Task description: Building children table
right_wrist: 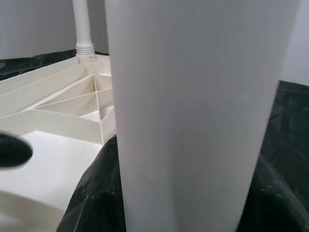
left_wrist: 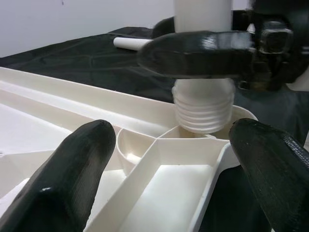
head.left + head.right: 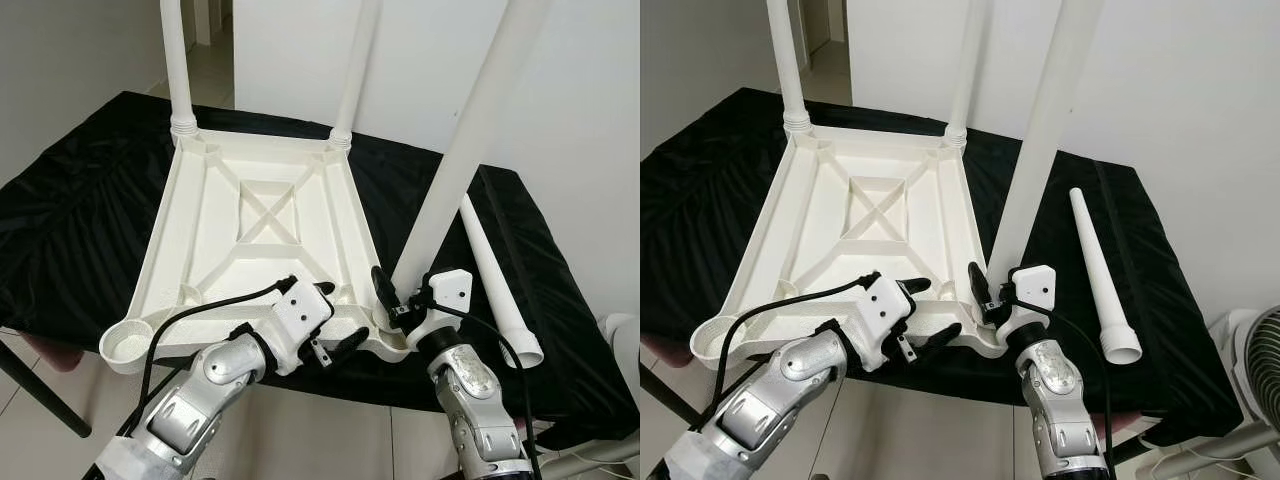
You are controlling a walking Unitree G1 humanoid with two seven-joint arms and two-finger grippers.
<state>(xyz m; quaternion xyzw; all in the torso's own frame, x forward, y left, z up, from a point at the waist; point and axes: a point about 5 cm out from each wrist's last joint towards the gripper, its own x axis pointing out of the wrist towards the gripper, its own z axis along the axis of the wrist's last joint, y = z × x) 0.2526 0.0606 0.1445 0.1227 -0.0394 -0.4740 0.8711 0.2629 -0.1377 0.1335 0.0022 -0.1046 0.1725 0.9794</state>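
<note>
Upturned tabletop (image 3: 250, 235) on black cloth (image 3: 70, 215). Two legs (image 3: 176, 60) screwed at 12 o'clock. Right gripper (image 3: 395, 300) clenches third leg (image 3: 470, 150) at 5 o'clock socket (image 2: 205, 130); left gripper (image 3: 335, 315) released. Fourth leg (image 3: 495, 285) loose at 3 o'clock.

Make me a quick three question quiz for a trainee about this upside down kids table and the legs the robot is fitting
1. True or false: the right gripper is shut on the table leg whose threaded end sits at the near-right corner socket of the tabletop.
2. How many legs stand upright in the far corners?
A) none B) one C) two
3. Fill in: the spare leg lies on the black ____, to the tabletop's right.

Key: 1 true. 2 C: far-left leg and far-right leg. 3 cloth.
</note>
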